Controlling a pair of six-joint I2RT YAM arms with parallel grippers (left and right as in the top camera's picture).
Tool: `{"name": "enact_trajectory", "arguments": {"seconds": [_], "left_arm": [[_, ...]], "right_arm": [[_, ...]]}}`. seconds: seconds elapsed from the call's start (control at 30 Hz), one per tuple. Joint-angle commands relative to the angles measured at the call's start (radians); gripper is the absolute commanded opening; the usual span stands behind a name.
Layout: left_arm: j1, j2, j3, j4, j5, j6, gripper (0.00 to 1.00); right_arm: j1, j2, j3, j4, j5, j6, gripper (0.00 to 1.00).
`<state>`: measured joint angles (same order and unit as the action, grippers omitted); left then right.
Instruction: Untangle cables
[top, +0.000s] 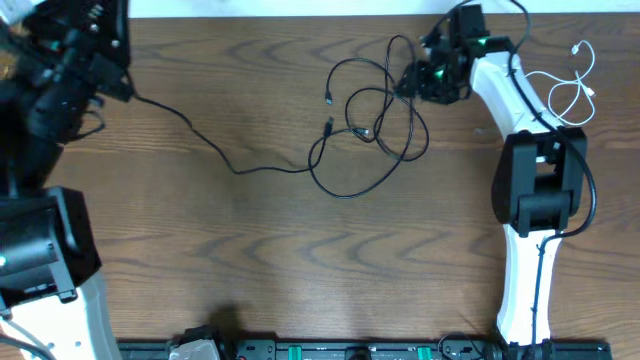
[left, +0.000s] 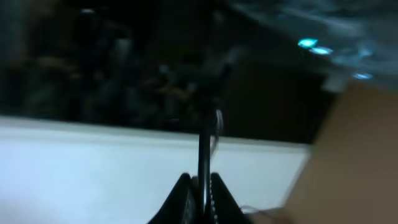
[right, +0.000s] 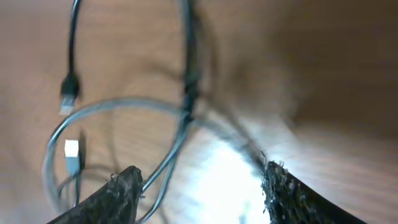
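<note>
Brown wood-grain table (top: 250, 260), viewed from overhead, with items listed from its left edge. Left gripper (left: 200, 194): black, at the far-left corner, jaws clamped together on one end of a long thin black cable (top: 235, 170); its wrist view is blurred, but the cord shows rising straight from between the closed fingers. That cable leaves the gripper, runs slack to the right across the table surface, dips in a shallow curve and joins a loose tangle of thin black cables (top: 375, 130) lying right of centre at the far side of the table. The tangle comprises several overlapping loops, with two small black end plugs (top: 329, 110) at its left edge, one beyond the other. Right gripper (right: 199, 190): black with white arm, poised at the tangle's upper right edge, jaws spread wide and clamped on nothing, cable loops lying on the table just ahead of the fingers. Short thin white cable (top: 585, 92): loosely coiled, far-right corner, apart from the black tangle.
</note>
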<state>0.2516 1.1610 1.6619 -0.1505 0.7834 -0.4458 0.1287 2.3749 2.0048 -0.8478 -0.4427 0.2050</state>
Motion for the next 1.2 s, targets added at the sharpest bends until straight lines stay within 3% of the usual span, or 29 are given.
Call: {"name": "enact_trajectory", "arguments": {"seconds": [0.0, 0.17, 0.3, 0.6, 0.77, 0.87, 1.17], "left_arm": [[-0.059, -0.005, 0.011, 0.085, 0.036, -0.137, 0.07], [-0.086, -0.005, 0.011, 0.254, 0.035, -0.275, 0.07], [-0.086, -0.005, 0.011, 0.356, 0.008, -0.361, 0.07], [-0.086, -0.005, 0.011, 0.376, -0.009, -0.376, 0.07], [-0.086, -0.005, 0.011, 0.365, -0.009, -0.376, 0.07], [-0.086, -0.005, 0.011, 0.330, -0.005, -0.375, 0.07], [-0.085, -0.005, 0.011, 0.315, 0.046, -0.355, 0.07]], "right_arm": [[0.031, -0.077, 0.010, -0.036, -0.073, -0.079, 0.61], [0.071, -0.165, 0.010, -0.098, -0.074, -0.090, 0.68], [0.105, -0.206, 0.010, -0.130, -0.095, -0.079, 0.80], [0.256, -0.174, 0.008, -0.217, -0.169, -0.076, 0.80], [0.343, -0.131, -0.010, -0.219, -0.143, 0.018, 0.79], [0.385, -0.071, -0.010, -0.222, -0.143, 0.090, 0.72], [0.436, 0.034, -0.010, -0.222, -0.196, 0.124, 0.68]]}}
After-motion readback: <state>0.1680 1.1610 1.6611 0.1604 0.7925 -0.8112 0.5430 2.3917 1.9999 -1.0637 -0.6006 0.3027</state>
